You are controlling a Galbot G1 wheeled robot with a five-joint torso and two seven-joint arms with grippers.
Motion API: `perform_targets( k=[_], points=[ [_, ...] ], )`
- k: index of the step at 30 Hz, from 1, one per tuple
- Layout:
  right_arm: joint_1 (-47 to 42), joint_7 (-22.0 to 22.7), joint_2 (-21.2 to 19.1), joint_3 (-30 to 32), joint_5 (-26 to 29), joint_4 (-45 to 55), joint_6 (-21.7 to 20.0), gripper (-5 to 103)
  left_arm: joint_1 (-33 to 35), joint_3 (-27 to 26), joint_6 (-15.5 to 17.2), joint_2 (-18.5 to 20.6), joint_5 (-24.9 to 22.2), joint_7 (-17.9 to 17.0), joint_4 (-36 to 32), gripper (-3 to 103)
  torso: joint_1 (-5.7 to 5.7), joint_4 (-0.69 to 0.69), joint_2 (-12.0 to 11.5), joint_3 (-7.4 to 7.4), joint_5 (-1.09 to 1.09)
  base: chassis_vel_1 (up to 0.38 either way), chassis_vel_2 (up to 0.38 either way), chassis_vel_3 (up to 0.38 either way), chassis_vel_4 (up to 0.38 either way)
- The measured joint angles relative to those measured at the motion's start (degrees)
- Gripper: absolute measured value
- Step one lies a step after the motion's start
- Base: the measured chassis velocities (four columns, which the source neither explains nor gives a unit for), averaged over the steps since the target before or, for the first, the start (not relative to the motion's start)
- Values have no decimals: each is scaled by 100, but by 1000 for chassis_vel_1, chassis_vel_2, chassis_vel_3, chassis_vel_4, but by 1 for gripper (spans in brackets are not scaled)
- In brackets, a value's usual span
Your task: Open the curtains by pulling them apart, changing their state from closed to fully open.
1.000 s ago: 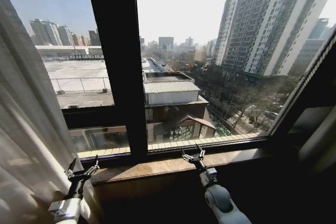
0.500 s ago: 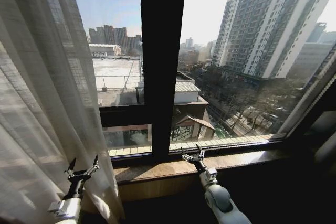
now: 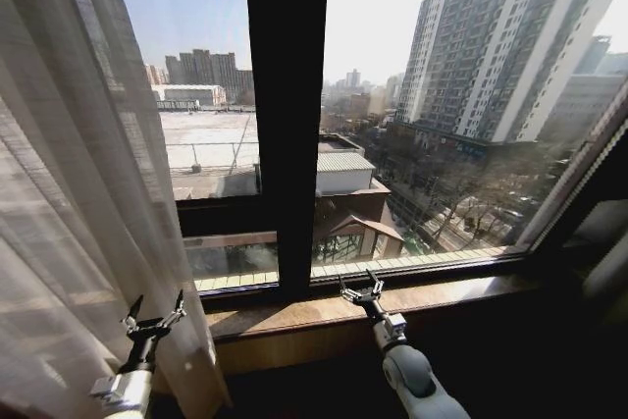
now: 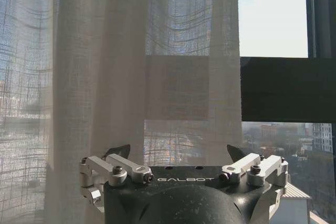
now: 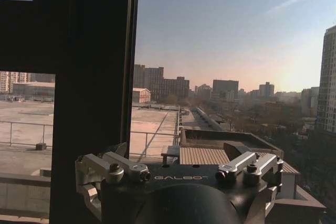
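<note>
A sheer white curtain point(image 3: 69, 223) with long vertical pleats hangs over the left part of the window, its edge reaching down to the sill. The glass to its right is uncovered. My left gripper point(image 3: 152, 317) is open, low in front of that curtain's lower edge, with nothing between its fingers. In the left wrist view the curtain point(image 4: 121, 77) hangs just beyond the open left gripper point(image 4: 176, 153). My right gripper point(image 3: 361, 290) is open before the sill, facing bare glass. The right wrist view shows the right gripper point(image 5: 177, 150) open and holding nothing.
A thick dark window post point(image 3: 287, 115) stands upright in the middle of the window, with a crossbar to its left. A brown stone sill point(image 3: 324, 309) runs below the glass. A dark slanted frame point(image 3: 579, 193) closes the right side. City buildings lie outside.
The window frame has shifted right, so the camera has moved left and more of the curtain shows. Both grippers keep their places in the picture and stay open.
</note>
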Motion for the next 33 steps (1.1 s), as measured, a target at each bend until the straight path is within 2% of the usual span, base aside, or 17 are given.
perform_targets(
  k=[33],
  points=[
    [0, 0, 0, -1, 0, 0, 0, 100, 0, 0, 0, 0, 0, -3, 0, 100, 0, 0, 0, 0, 1, 0, 0, 0, 0]
  ],
)
